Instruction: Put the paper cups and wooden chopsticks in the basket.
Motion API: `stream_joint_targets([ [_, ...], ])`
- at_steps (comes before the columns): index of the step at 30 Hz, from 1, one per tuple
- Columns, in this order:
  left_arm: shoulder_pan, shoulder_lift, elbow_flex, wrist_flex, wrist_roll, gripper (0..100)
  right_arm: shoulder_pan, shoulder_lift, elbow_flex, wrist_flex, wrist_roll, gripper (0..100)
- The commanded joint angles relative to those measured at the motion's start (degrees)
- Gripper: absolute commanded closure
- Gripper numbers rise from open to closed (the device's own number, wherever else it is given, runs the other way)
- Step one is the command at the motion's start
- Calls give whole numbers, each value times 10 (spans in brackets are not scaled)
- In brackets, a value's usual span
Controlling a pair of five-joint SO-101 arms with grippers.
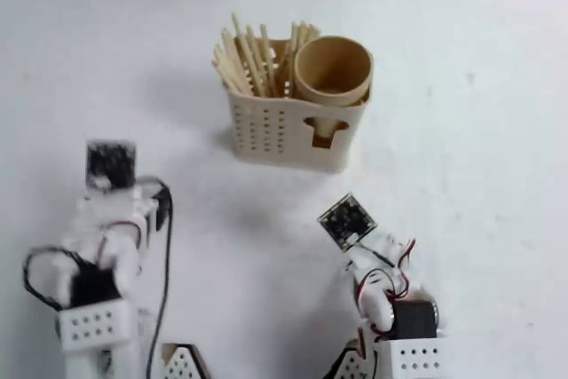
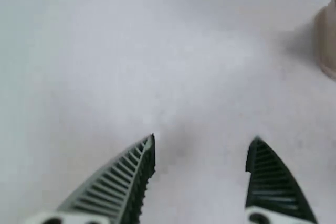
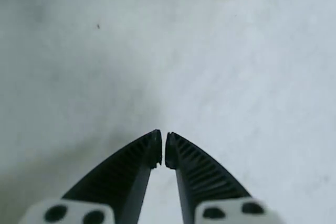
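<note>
Many wooden chopsticks (image 1: 253, 59) plus paper cup (image 1: 334, 68) inside basket (image 1: 280, 138); left gripper (image 2: 203, 140) wide, right gripper (image 3: 163, 135) pinched together, empty.

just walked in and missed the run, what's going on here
Nothing is being handled right now. The chopsticks and a cup stand in the basket at the far middle of the table. Both arms sit on the near side, apart from the basket. The left gripper is open and empty over bare table. The right gripper is shut on nothing. From how things lie, the job looks done.
</note>
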Motion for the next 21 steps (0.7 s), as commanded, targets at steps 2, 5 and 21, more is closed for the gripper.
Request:
stream_joint_targets([
  [2, -7, -146, 121, -76, -33, 725, 2, -3, 5, 13, 6, 965],
  [5, -6, -182, 122, 2, -31, 725, 1, -2, 5, 13, 6, 965],
  [21, -7, -195, 122, 183, -34, 725, 1, -2, 5, 13, 6, 965],
])
